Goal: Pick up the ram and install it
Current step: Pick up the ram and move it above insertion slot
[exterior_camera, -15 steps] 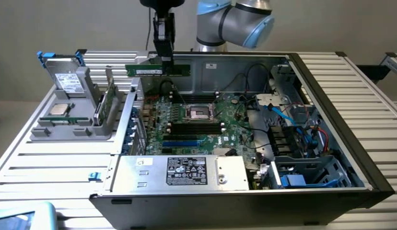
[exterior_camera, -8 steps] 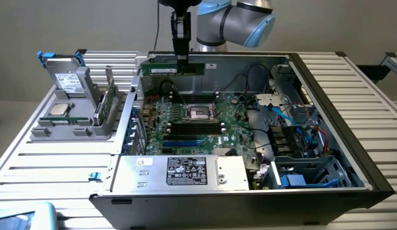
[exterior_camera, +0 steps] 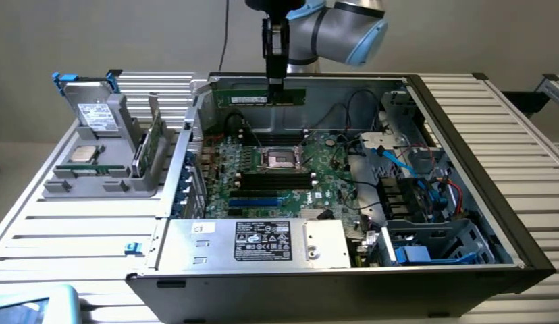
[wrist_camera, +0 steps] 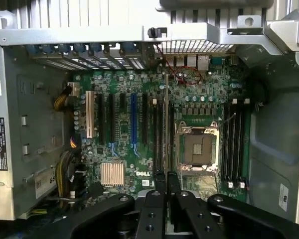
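Gripper point(exterior_camera: 276, 93) clamped on ram point(exterior_camera: 244, 98), held horiz. over open PC case point(exterior_camera: 306, 290).

The computer case point(exterior_camera: 455, 135) stands open on top, with clear air between the ram point(exterior_camera: 260, 98) in the gripper point(exterior_camera: 276, 88) and the motherboard point(exterior_camera: 329, 169); cables point(exterior_camera: 397, 162) and the power supply point(exterior_camera: 252, 243) crowd the edges.

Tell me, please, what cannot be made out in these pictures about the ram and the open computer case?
- The ram label: exterior view, print too small to read.
- The ram faces: wrist view, the stick is seen edge-on, so chips and label are hidden.
- The power supply label: wrist view, cut off by the picture's edge.
- Part of the motherboard: wrist view, covered by the tool and its dark body.
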{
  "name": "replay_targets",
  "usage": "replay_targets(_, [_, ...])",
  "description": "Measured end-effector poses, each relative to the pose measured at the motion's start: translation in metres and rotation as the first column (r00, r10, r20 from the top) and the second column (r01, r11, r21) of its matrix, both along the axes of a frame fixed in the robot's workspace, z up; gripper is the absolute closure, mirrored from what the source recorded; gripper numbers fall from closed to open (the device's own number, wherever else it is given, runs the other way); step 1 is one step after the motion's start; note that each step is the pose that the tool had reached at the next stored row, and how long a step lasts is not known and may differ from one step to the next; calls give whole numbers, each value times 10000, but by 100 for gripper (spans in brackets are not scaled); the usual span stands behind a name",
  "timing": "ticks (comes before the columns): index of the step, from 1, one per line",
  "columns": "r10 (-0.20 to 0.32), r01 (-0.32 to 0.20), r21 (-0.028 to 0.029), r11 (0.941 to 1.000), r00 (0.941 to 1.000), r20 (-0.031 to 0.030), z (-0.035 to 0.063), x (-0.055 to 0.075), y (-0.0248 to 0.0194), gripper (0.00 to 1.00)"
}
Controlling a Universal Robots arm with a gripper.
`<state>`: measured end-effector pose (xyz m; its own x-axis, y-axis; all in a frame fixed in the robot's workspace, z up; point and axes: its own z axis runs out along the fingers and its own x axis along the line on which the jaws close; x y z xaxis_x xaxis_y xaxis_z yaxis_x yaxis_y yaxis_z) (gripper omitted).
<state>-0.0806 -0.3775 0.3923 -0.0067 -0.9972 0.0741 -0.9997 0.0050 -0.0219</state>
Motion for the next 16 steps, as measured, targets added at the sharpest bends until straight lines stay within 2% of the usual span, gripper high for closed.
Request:
replay_targets(7, [-1,1,43,10000,10000,0,-53,115,85,87])
replay_targets(11, [0,0,181,9998,10000,-1,-75,120,105,87])
replay_targets(13, [0,0,275,9996,10000,0,-84,125,107,87])
replay_targets(14, [-3,3,298,9996,10000,1,-87,128,108,87])
replay_targets(16, [-5,5,298,9996,10000,-1,-87,131,108,87])
